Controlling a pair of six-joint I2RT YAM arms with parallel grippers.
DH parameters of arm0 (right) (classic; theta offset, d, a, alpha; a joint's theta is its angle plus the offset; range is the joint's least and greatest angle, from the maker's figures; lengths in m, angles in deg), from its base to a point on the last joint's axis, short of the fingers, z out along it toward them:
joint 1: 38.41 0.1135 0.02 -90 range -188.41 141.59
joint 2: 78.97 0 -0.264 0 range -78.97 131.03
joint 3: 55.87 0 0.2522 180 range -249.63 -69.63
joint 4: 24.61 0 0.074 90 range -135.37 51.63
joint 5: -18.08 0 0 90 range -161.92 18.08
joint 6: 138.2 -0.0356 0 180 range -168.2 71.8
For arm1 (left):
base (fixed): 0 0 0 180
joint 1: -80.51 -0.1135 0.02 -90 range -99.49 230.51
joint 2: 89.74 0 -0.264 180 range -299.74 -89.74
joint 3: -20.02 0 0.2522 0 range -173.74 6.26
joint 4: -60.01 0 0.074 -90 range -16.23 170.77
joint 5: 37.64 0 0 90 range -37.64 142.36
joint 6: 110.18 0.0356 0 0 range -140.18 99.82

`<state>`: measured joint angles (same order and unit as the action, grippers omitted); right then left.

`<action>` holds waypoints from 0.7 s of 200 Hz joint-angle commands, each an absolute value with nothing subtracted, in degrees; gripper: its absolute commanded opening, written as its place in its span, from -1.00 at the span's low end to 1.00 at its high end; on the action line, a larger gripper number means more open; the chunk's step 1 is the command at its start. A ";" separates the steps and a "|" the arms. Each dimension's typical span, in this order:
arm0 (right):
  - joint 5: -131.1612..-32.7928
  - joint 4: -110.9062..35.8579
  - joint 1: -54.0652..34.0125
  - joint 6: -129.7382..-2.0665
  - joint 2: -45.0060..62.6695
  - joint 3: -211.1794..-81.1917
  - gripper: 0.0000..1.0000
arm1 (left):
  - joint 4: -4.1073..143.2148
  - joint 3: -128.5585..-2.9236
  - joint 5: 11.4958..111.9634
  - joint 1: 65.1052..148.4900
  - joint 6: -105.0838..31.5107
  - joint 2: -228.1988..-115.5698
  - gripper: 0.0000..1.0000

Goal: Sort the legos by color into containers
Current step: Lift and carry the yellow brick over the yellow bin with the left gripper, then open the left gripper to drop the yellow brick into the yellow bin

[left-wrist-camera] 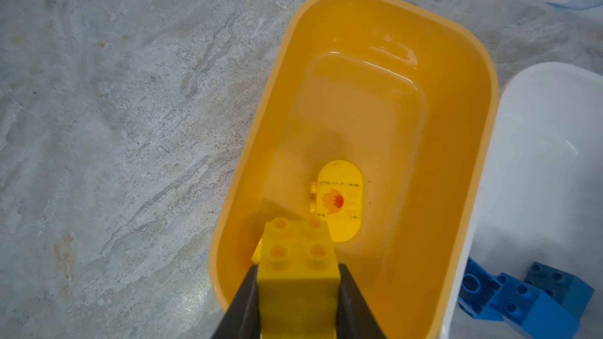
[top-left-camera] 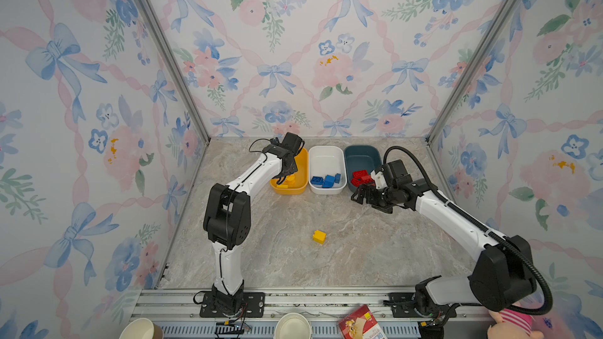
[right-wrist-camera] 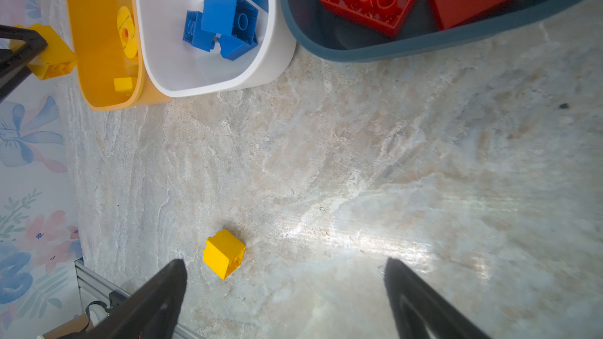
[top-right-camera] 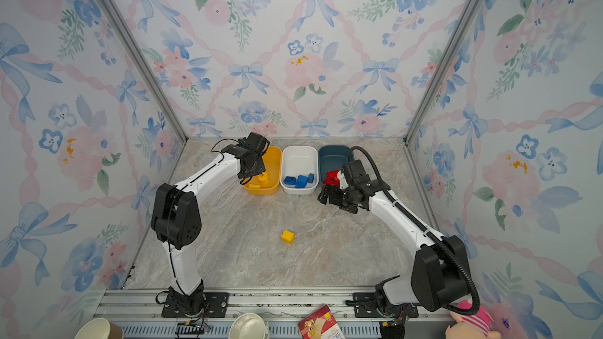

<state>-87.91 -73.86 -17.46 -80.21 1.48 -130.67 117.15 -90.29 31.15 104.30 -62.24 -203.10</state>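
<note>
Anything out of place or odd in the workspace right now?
One yellow brick lies alone on the tabletop, apparently tipped on its side, outside the yellow tub. Otherwise tidy: blue bricks in the white tub, red bricks in the teal tub.

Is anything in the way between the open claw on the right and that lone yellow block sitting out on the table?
Nothing visible stands in the way. Only bare table lies between the right gripper, whose jaws stand wide open, and the loose yellow brick, which sits alone in the open with nothing touching it.
</note>
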 commanded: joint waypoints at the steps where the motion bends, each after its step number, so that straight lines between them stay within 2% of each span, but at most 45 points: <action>1: -87.22 -75.42 -17.44 -80.36 0.53 -131.55 0.95 | 117.99 -92.08 27.88 103.78 -58.31 -206.05 -0.38; 39: -87.36 -75.71 -17.43 -80.25 0.92 -132.02 0.94 | 117.51 -92.36 27.99 103.64 -57.53 -208.81 -0.35; 75: -87.32 -75.74 -17.32 -80.25 1.06 -131.85 0.94 | 117.13 -91.57 28.47 103.40 -57.67 -208.97 -0.11; 98: -87.38 -75.49 -17.23 -80.32 1.27 -131.71 0.94 | 116.98 -90.90 28.99 103.38 -58.04 -207.98 -0.03; 140: -87.48 -75.27 -17.07 -80.40 1.63 -131.88 0.94 | 116.67 -89.51 30.11 103.51 -58.78 -205.60 0.00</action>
<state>-87.80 -74.34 -17.35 -80.21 1.50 -130.67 116.76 -90.71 29.42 103.93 -58.16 -208.61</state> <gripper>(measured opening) 0.972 0.496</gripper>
